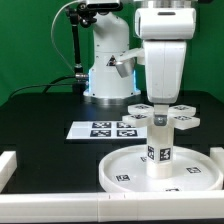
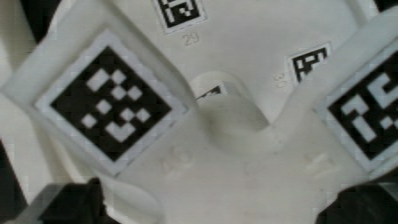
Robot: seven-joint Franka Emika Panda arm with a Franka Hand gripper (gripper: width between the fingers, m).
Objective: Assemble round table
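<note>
At the near edge of the dark table (image 1: 40,110), white border bars (image 1: 20,168) frame the workspace. Just beyond, the large round disc (image 1: 125,172) lies flat at the exterior view's right, its square markers facing up. The short cylinder leg (image 1: 159,148) stands upright at the disc's centre. The cross-shaped foot piece (image 1: 170,112) sits atop the leg, held level under the gripper (image 1: 160,104), whose jaws appear closed on it; the wrist view shows the foot's marked arms (image 2: 116,95) close up. Farther back lies the marker board (image 1: 105,129), then the arm's white base (image 1: 110,60).
</note>
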